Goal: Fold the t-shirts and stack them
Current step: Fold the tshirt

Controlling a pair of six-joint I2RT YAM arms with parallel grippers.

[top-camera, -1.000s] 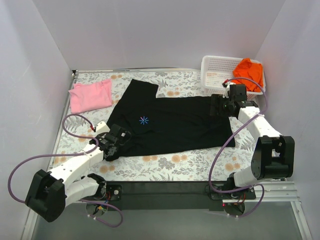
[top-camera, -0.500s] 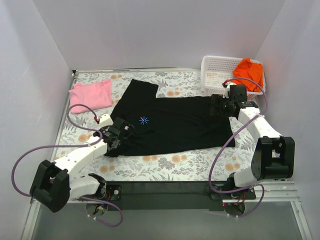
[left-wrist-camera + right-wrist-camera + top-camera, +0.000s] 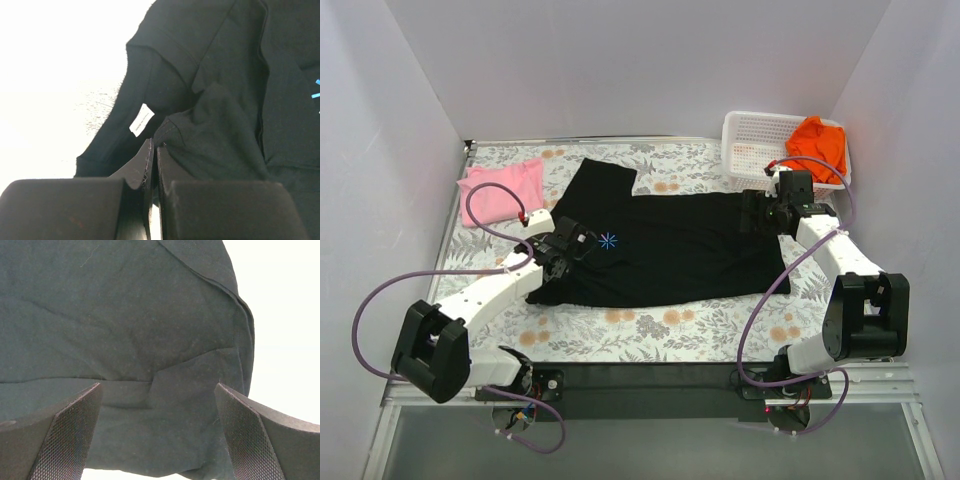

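Note:
The black t-shirt (image 3: 670, 245) lies spread across the middle of the table, with its blue starburst mark (image 3: 608, 240) showing. My left gripper (image 3: 572, 246) is shut on a fold of the shirt's near left part and holds it over the body; in the left wrist view (image 3: 154, 146) the jaws pinch black cloth beside a white label (image 3: 141, 120). My right gripper (image 3: 752, 212) is open over the shirt's right end; in the right wrist view (image 3: 157, 410) wrinkled black cloth (image 3: 140, 340) lies between the spread fingers. The pink t-shirt (image 3: 500, 190) lies at the far left. The orange t-shirt (image 3: 818, 145) hangs over the basket.
A white mesh basket (image 3: 755, 140) stands at the far right corner. The table has a floral cover (image 3: 670, 325) and white walls on three sides. The arms' purple cables loop at the near left and beside the right arm.
My left gripper has moved away from me and up, dragging the black shirt's near left part over its body toward the starburst. The right arm has not moved.

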